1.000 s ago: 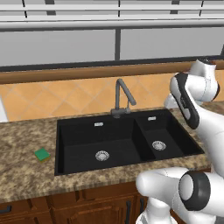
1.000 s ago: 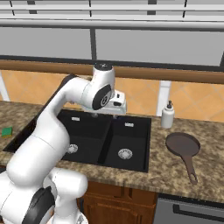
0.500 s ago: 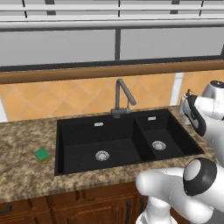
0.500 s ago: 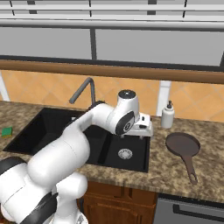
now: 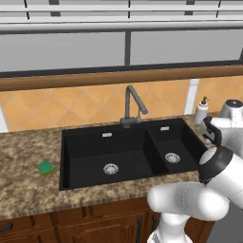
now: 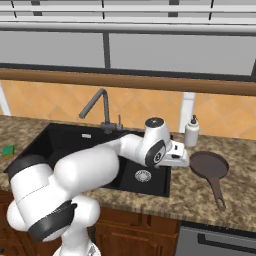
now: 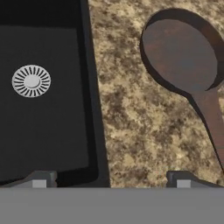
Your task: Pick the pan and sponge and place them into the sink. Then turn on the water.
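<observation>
The dark brown pan [image 6: 208, 165] lies on the counter right of the sink [image 6: 59, 141], its long handle [image 6: 218, 193] pointing toward the front edge. In the hand view the pan [image 7: 183, 54] is at the upper right and the small basin's drain [image 7: 30, 81] at the left. My gripper [image 7: 110, 181] is open and empty, hovering over the counter strip between the sink's right rim and the pan. From the right base view the gripper [image 6: 179, 159] hangs just left of the pan. The green sponge [image 5: 46, 167] rests on the counter left of the sink. No water runs from the faucet [image 5: 131, 105].
A white soap dispenser [image 6: 191, 131] stands behind the pan near the tiled wall. The gooseneck faucet rises behind the large basin, a little left of the divider. Speckled granite counter [image 7: 131, 127] surrounds the sink. A wooden ledge and window run along the back.
The arm has swung to the right, from above the sink near the faucet to the sink's right rim beside the pan. The jaws stay open.
</observation>
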